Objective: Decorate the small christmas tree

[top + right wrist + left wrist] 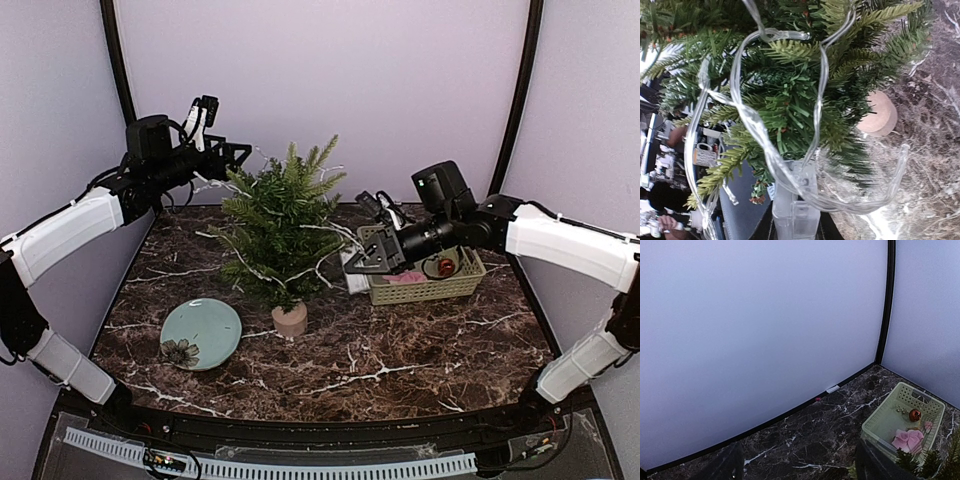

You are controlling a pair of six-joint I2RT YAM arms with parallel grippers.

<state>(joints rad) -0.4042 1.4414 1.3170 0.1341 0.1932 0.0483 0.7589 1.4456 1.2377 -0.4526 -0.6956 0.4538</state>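
- The step in hand, as I judge it, is the winding of the light string [760,135] around the small christmas tree [283,225]. Clear loops of wire already lie over the branches on the side that faces the arms.
- The right gripper [358,263] is at 3 o'clock of the tree. Its jaws pinch the clear battery box [795,212] at the end of the string, with the wire running from the box up into the needles.
- The left gripper [232,153] hangs at 11 o'clock of the tree top, near the upper branches. Its fingers are spread wide, and its own camera shows nothing between them.
- The next move probably calls for laying down the box, or carrying it around the crown, without pulling on the wire. The tree looks light, and a tight wire could tip it.
- The tree stands near the middle of the marble table [400,350], slightly toward 9 o'clock, in a round beige pot [290,320].
- Its long axis is vertical. The tip points up, which appears as 12 o'clock in the top view, and the pot is at 6 o'clock.
- In the right wrist view the tree appears sideways, with the pot at 3 o'clock. I take this as a turn of the camera only.
- The pale green basket [440,290] at 3 o'clock holds pink pieces and a red-brown ornament ball [914,414].
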